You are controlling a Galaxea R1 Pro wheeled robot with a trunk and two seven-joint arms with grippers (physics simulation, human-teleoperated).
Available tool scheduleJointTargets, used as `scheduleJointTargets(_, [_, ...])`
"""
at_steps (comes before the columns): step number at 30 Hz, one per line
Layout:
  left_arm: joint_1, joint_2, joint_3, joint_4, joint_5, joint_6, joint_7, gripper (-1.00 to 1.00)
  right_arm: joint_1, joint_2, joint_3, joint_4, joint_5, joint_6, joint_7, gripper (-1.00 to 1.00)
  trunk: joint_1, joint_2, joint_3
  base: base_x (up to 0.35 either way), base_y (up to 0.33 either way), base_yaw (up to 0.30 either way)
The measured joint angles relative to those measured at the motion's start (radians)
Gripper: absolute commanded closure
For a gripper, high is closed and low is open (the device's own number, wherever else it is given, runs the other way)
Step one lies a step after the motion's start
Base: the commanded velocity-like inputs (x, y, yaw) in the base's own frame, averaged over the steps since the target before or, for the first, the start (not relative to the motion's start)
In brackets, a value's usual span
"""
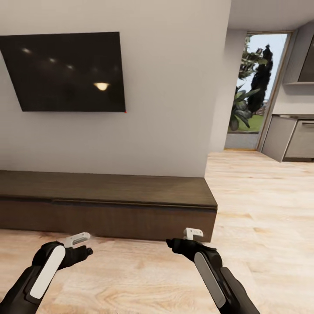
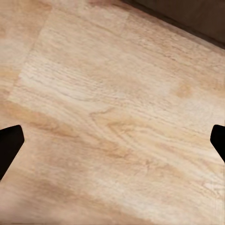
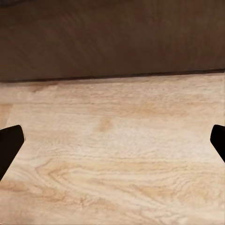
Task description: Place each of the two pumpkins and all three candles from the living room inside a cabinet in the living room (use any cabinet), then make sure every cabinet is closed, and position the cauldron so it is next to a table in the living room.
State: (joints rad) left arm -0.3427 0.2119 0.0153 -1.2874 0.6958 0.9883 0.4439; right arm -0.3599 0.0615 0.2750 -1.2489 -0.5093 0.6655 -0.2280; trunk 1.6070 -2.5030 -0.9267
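Observation:
The cabinet (image 1: pixel 109 205) is a long, low dark brown unit against the white wall, and its flat fronts look closed. My left gripper (image 1: pixel 83 245) hovers over the wooden floor just in front of it, open and holding nothing. My right gripper (image 1: pixel 183 239) hangs near the cabinet's right end, also open and holding nothing. In the left wrist view, the dark fingertips (image 2: pixel 10 145) stand wide apart over bare floor, with the cabinet (image 2: pixel 197 14) at one corner. The right wrist view faces the cabinet front (image 3: pixel 112 37) across a strip of floor. The pumpkins, candles, cauldron and table are out of view.
A black TV (image 1: pixel 65 72) hangs on the wall above the cabinet. To the right, light wood floor (image 1: pixel 261 209) runs toward a glass door with plants (image 1: pixel 255 87) and grey kitchen units (image 1: pixel 292 137).

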Motion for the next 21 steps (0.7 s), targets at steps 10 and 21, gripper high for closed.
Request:
scheduleJointTargets(10, [0.001,0.001,0.001,-0.001,-0.004,0.001,0.001,-1.0,0.0,0.0,0.001,-0.003,-0.002,-0.001,0.001,-1.0,0.0,0.0,-0.001,0.0,0.115,0.274])
scheduleJointTargets(21, [0.001,0.001,0.002,-0.001,-0.002,0.001,0.001,-1.0,0.0,-0.001,0.002,-0.017,0.001,0.001,0.0,-1.0,0.0,0.0,-0.006,0.0,0.314,0.152])
